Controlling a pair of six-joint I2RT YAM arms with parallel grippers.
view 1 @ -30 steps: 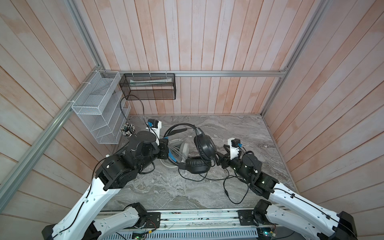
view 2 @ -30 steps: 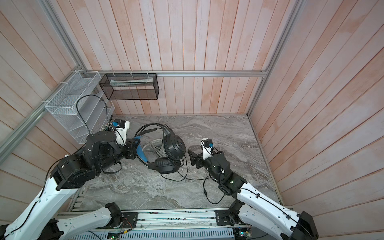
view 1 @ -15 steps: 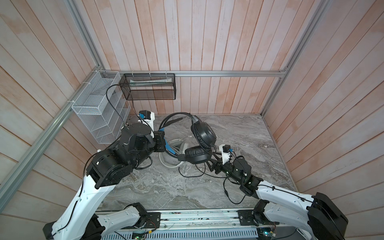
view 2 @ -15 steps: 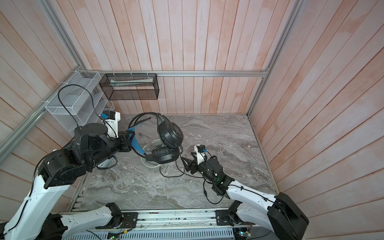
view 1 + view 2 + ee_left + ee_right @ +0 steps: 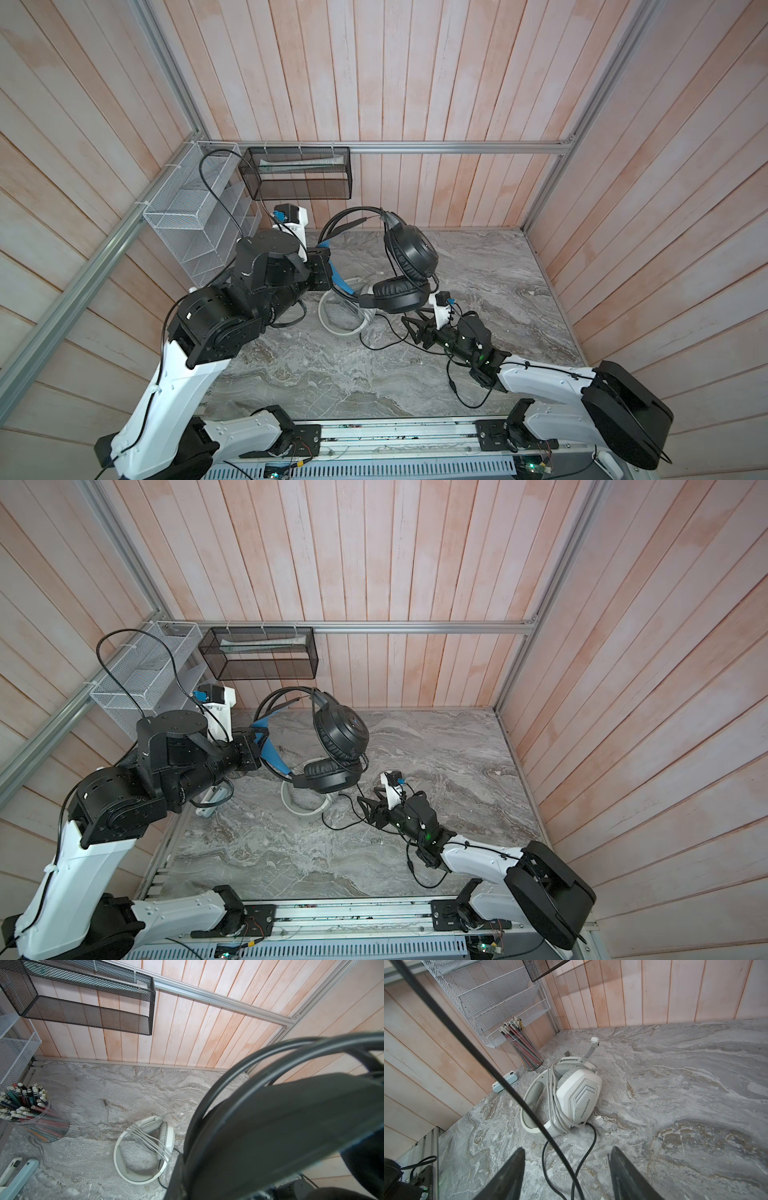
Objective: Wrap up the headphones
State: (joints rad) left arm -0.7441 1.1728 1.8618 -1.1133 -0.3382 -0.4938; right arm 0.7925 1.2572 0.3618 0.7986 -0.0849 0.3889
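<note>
Marble tabletop (image 5: 675,1064) bears white headset (image 5: 577,1095) marked "sunpanda"; left jaws clamp black headset (image 5: 409,257) aloft, right jaws stand apart.

We see the black headset (image 5: 411,253), its headband blue-lined, raised aloft with its black cable (image 5: 595,1140) trailing loose. The white headset (image 5: 577,1097) lies below, its grey-white cable (image 5: 149,1141) wound around it.

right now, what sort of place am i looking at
Likely a mock office desk corner set up for robot work: white mesh wall organiser, cup of pencils, marble-look tabletop.
</note>
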